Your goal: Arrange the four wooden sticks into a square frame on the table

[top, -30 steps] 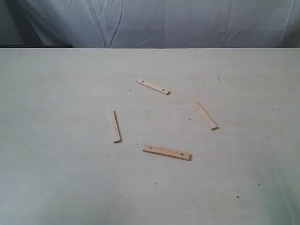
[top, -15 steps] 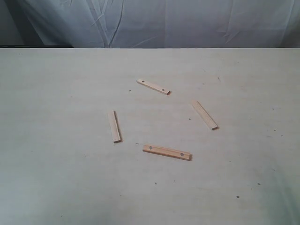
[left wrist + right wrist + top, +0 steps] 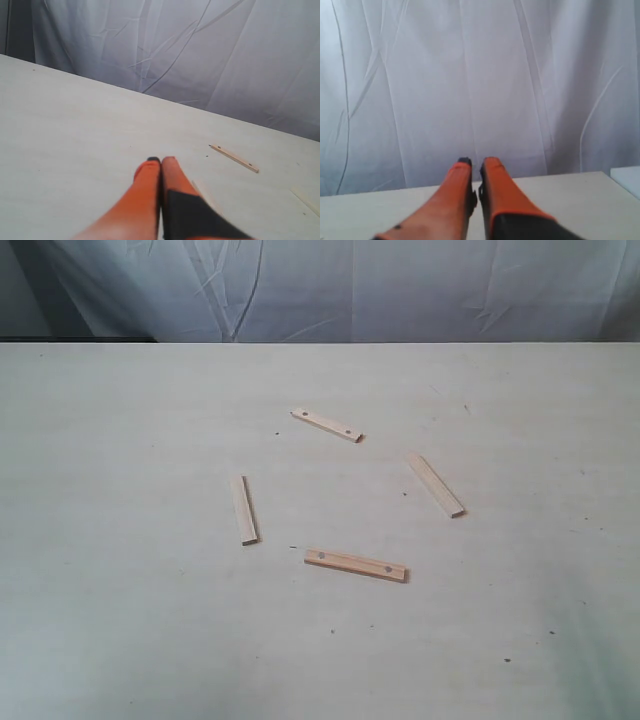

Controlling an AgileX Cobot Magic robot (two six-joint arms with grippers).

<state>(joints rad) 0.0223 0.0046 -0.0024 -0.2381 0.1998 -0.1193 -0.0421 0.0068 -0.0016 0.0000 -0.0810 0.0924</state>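
- The far stick (image 3: 327, 425), right stick (image 3: 436, 486), left stick (image 3: 244, 509) and near stick (image 3: 356, 565) lie apart in a loose ring on the table (image 3: 120, 460); no corners meet.
- The left gripper (image 3: 160, 161) is clenched on nothing, the right gripper is slightly open and empty, and both are out of the exterior view.
- Arranging looks unstarted; the next move calls for one pincer to open and reach a stick.

The near stick (image 3: 356, 565) lay flat on the table (image 3: 120, 630), almost crosswise, a dark hole near each end. Beyond it and off to the left sat the left stick (image 3: 245, 510), plain, running nearly front to back, its near end well apart from the near stick's left end. Beyond it to the right, the right stick (image 3: 435, 485), plain too, slanted. Farthest back from it lay the far stick (image 3: 327, 425), two holes, slightly tilted. All four lay apart, none touching, in a loose ring. Behind the table hung a wrinkled cloth (image 3: 400, 290).
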